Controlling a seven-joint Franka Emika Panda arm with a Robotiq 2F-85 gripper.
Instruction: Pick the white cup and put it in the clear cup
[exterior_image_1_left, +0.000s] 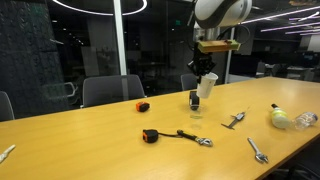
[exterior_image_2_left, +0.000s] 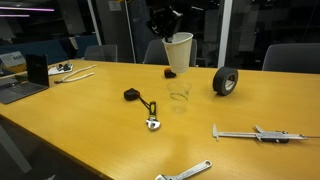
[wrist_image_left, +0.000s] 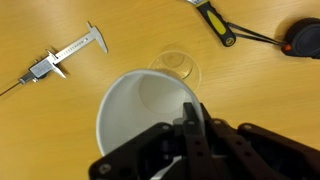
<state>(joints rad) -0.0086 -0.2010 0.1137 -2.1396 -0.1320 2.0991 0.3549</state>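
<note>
My gripper (exterior_image_2_left: 166, 32) is shut on the rim of the white cup (exterior_image_2_left: 178, 52) and holds it tilted in the air. The clear cup (exterior_image_2_left: 180, 92) stands upright on the wooden table just below it. In an exterior view the white cup (exterior_image_1_left: 207, 86) hangs above the clear cup (exterior_image_1_left: 195, 102). In the wrist view the white cup's open mouth (wrist_image_left: 140, 110) fills the centre, my gripper's fingers (wrist_image_left: 192, 125) pinch its rim, and the clear cup (wrist_image_left: 178, 66) shows just beyond it.
A roll of black tape (exterior_image_2_left: 226, 81), a caliper (exterior_image_2_left: 258, 134), a wrench (exterior_image_2_left: 183, 173) and a black tool with a cable (exterior_image_2_left: 140, 98) lie on the table. A laptop (exterior_image_2_left: 20, 85) sits at the far end. Chairs stand behind the table.
</note>
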